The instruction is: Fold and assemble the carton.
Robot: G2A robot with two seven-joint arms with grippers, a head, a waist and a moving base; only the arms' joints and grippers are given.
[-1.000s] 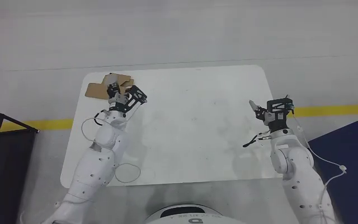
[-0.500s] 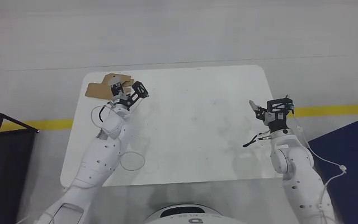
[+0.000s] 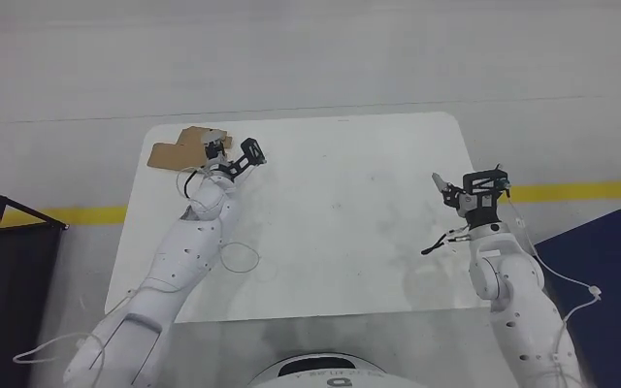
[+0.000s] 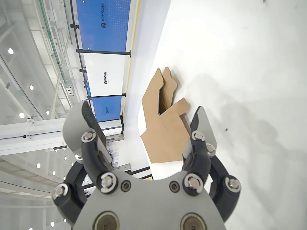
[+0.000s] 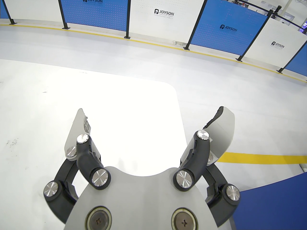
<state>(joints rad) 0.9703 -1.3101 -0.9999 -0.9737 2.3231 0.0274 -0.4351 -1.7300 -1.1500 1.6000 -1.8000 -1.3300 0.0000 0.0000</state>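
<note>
Factory/expo-type hall: blue & white barrier panels (image 5: pixel 230 32) on black posts (image 5: pixel 197 17), yellow floor line (image 5: pixel 259 158), high ceiling (image 4: pixel 14 77) w/ round lights (image 4: pixel 31 87).

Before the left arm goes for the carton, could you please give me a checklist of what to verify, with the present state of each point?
1. Left gripper open: ok, the jaws stand wide apart.
2. Carton in front of the left gripper: ok, it lies just ahead, between the fingers' line.
3. Carton fully on the table: not ok, one part overhangs the rounded far corner.
4. A finger touching the carton: cannot tell.
5. Carton folded: not ok, it lies flat.
6. Right gripper ready to help: not ok, it is open but at the opposite edge of the table, far from the carton.
</note>
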